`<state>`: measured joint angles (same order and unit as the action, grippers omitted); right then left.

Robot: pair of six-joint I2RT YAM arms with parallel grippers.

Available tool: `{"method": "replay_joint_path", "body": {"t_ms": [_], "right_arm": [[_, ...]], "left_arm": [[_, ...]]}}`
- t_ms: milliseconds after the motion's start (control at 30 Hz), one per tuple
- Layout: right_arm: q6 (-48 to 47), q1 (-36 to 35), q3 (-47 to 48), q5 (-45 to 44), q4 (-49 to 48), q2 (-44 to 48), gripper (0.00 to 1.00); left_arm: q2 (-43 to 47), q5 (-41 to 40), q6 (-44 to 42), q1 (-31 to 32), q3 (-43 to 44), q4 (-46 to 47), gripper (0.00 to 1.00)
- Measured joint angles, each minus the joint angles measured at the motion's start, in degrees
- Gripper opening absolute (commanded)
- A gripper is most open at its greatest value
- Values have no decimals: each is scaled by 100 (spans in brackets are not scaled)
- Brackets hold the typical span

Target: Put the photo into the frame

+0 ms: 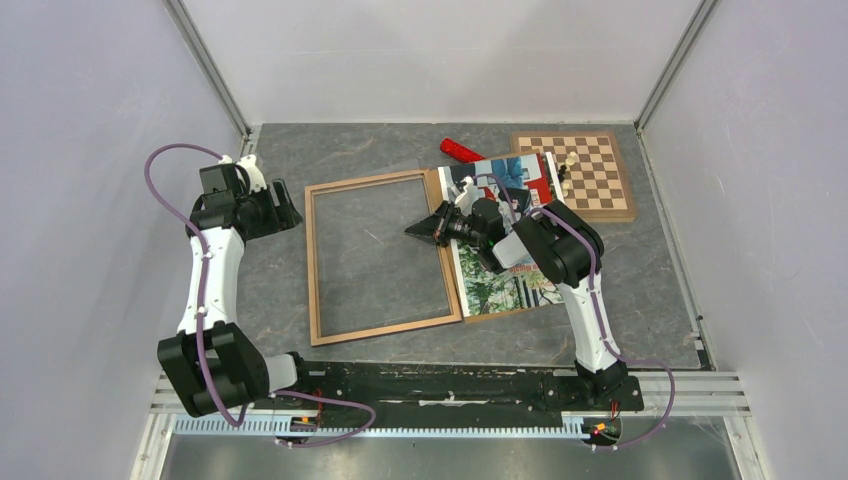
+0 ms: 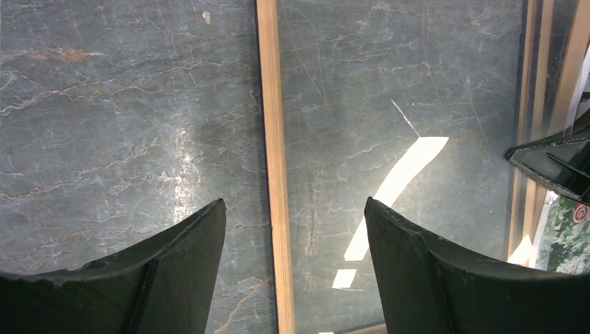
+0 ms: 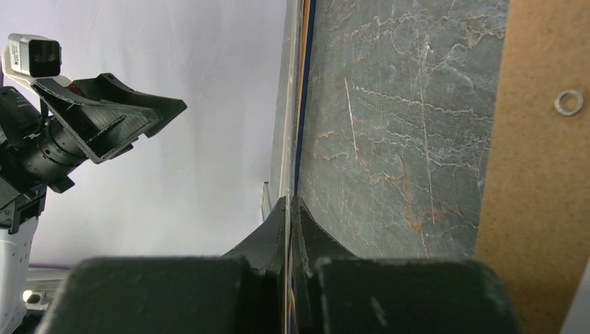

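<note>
The frame point(image 1: 383, 328), light wood face up, lies across the middle of the table. My right gripper point(image 1: 412, 231) reaches over its right rail. In the right wrist view that gripper point(image 3: 288, 200) is shut on the edge of a thin clear sheet; the wood and dark blue beyond it are the frame point(image 3: 300, 83). The photo point(image 1: 505, 290) lies picture side up to the right of the frame, partly hidden under the right arm. My left gripper point(image 1: 292, 214) hovers just left of the frame. In the left wrist view it point(image 2: 292, 202) is open above the frame's left rail point(image 2: 271, 118), not touching it.
A brown fibreboard panel point(image 3: 536, 181) lies under the photo. Behind it at the back right stands a chessboard point(image 1: 590, 185) with a few pieces point(image 1: 567, 166), and a red object point(image 1: 462, 150) lies beside it. Walls close in the table on three sides.
</note>
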<state>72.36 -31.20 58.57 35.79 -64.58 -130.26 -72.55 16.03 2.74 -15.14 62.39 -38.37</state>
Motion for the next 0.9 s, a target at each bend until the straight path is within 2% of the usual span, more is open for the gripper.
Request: {"method": "replay_joint_path", "body": {"t_ms": [900], "right_arm": [[-142,52,-33,44,184,66,0]], "left_arm": [[68,57,2,0,-13,2,79]]}}
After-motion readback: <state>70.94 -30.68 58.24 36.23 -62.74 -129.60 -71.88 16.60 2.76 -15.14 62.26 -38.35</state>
